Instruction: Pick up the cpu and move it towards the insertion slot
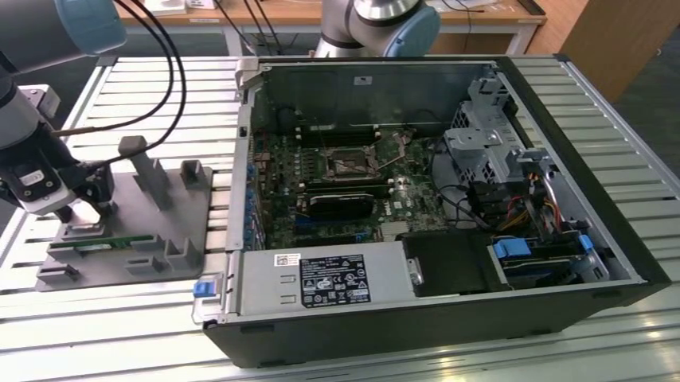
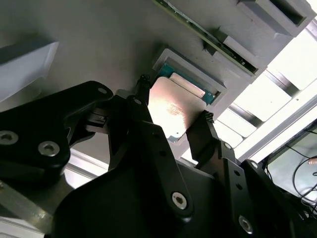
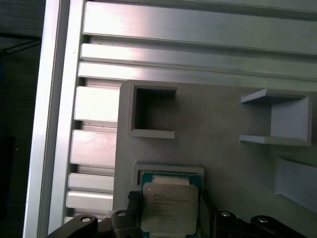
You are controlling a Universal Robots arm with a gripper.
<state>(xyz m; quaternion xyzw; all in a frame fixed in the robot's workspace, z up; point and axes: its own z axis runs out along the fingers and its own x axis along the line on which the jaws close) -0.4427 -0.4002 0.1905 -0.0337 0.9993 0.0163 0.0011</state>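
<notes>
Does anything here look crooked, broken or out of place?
Nothing looks broken or spilled. The cpu sits a little off its pocket in the tray, but only because the gripper has clamped it by two edges.

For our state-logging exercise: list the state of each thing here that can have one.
Small square silver-faced cpu: at grey plastic tray recess, gripped.
Black gripper: shut on cpu.
Square metal-framed insertion slot: empty.
Long green memory stick: resting on tray.
Black computer case: side open.
</notes>
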